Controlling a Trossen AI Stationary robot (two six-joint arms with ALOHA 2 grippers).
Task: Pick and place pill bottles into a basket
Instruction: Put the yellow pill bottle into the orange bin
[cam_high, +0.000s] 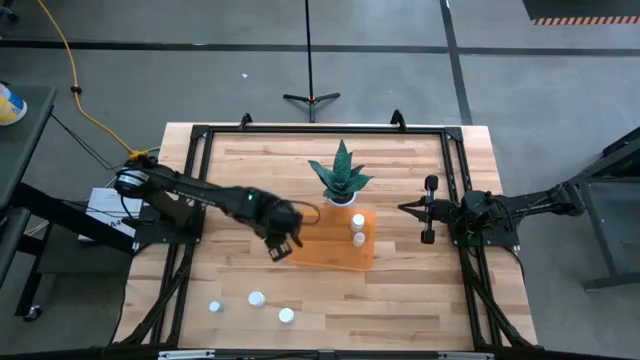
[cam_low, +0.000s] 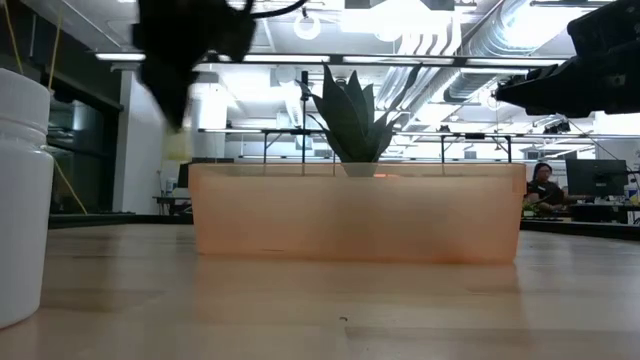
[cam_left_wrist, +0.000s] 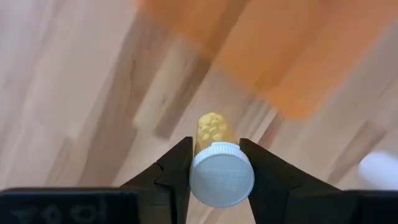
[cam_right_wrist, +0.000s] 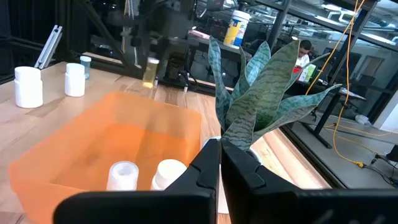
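My left gripper (cam_high: 281, 246) is shut on a pill bottle with a white cap (cam_left_wrist: 221, 176) and a yellowish body (cam_left_wrist: 212, 129). It holds the bottle above the table, just off the left end of the orange basket (cam_high: 335, 243). The right wrist view shows this bottle (cam_right_wrist: 149, 71) hanging under the gripper. Two white bottles (cam_high: 358, 223) (cam_high: 358, 239) stand inside the basket. Three more bottles (cam_high: 214, 307) (cam_high: 256, 298) (cam_high: 287, 316) stand on the table near its front left. My right gripper (cam_high: 428, 211) is shut and empty to the right of the basket. My left gripper pinches the bottle between its two fingers, one on each side of the white cap (cam_left_wrist: 198, 163). The fingers come from above and point down. The bottle stands upright in the hold, cap up, with its yellowish body (cam_left_wrist: 212, 134) reaching below the fingertips, clear of the table.
A spiky green plant in a white pot (cam_high: 341, 177) stands just behind the basket. A black frame (cam_high: 200, 140) runs round the table's edges. One white bottle (cam_low: 20, 200) looms large at the left of the low view.
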